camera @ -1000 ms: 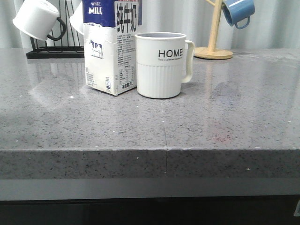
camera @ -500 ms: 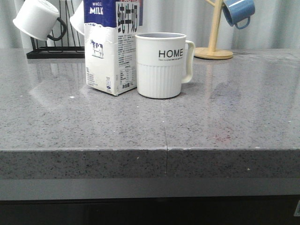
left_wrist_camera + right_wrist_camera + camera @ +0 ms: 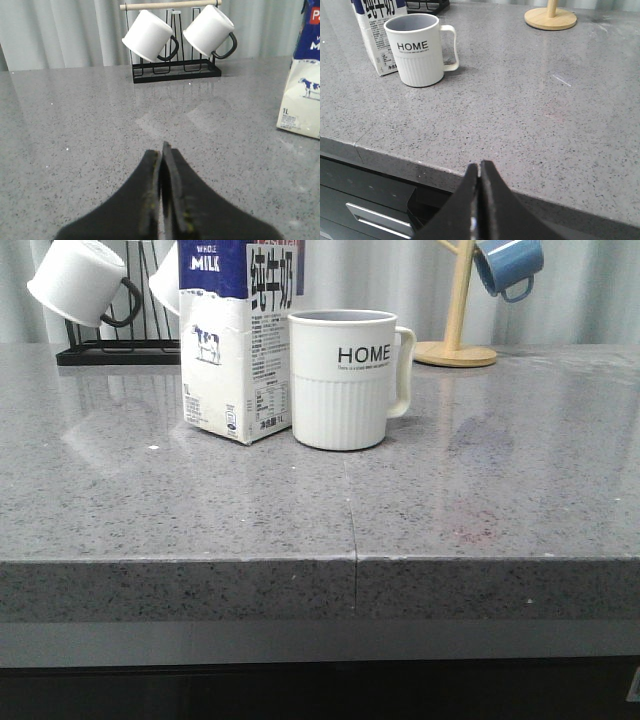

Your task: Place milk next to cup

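Observation:
The milk (image 3: 235,340), a tall white carton with a dark blue top, stands upright on the grey counter, close against the left side of the cup (image 3: 345,380), a cream-white mug lettered "HOME" with its handle to the right. Both also show in the right wrist view, milk (image 3: 375,30) beside cup (image 3: 417,50). A part of the carton (image 3: 302,85) shows in the left wrist view. My left gripper (image 3: 161,150) is shut and empty, over the counter well left of the carton. My right gripper (image 3: 480,167) is shut and empty, at the counter's front edge, well short of the cup. Neither arm shows in the front view.
A black rack (image 3: 175,70) with two white black-handled mugs (image 3: 150,36) stands at the back left. A wooden mug stand (image 3: 455,350) with a blue mug (image 3: 508,265) stands at the back right. A seam (image 3: 352,520) runs through the counter. A drawer handle (image 3: 375,217) is below the front edge.
The carton's picture sits very slightly differently from one second ago. The cup and the rest have not moved.

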`<state>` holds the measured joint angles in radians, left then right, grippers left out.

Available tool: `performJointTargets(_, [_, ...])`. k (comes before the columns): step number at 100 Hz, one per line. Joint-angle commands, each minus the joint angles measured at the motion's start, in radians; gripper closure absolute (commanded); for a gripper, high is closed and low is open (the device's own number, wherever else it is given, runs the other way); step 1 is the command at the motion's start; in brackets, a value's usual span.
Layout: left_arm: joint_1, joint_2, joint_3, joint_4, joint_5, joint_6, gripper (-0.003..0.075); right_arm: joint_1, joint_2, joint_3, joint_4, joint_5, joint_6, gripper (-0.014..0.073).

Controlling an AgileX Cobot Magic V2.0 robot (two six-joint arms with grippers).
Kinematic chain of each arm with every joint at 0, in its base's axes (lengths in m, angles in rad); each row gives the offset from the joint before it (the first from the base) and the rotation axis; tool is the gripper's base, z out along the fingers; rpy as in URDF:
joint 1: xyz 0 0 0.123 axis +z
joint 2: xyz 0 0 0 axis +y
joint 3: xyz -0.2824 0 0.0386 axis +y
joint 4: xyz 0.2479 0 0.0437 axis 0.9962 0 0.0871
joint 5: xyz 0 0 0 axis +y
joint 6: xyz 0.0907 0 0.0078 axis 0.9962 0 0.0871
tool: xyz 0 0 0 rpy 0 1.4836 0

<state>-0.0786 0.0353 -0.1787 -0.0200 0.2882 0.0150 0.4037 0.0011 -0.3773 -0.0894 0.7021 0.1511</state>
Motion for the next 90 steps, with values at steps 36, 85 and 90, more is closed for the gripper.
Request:
performJointTargets(36, [0.031, -0.073, 0.221, -0.004, -0.24, 0.0, 0.0741, -0.002, 0.015, -0.025, -0.007, -0.078, -0.002, 0.0641])
performJointTargets(85, [0.031, -0.073, 0.221, -0.004, -0.247, 0.0, 0.0741, -0.002, 0.015, -0.025, -0.007, -0.078, -0.002, 0.0641])
performJointTargets(90, [0.031, -0.073, 0.221, -0.004, -0.247, 0.0, 0.0741, -0.002, 0.015, -0.025, -0.007, -0.078, -0.002, 0.0641])
